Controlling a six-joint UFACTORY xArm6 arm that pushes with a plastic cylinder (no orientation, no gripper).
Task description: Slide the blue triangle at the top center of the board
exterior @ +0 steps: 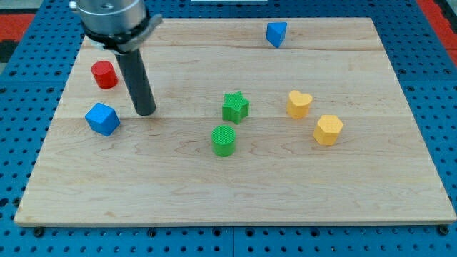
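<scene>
A pale wooden board point(235, 193) with visible grain lies on a blue perforated surface point(21, 107), which shows past every edge of the board. At the view's top corners, strips of red point(14, 21) appear beyond the blue. The lighting is even and soft.

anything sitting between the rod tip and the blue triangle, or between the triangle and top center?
Nothing visible does. My tip is at the view's left, to the right of the red block and the blue cube. The straight line to the blue triangle crosses bare board; the green star lies below it. The triangle sits near the top edge, slightly right of center.
</scene>
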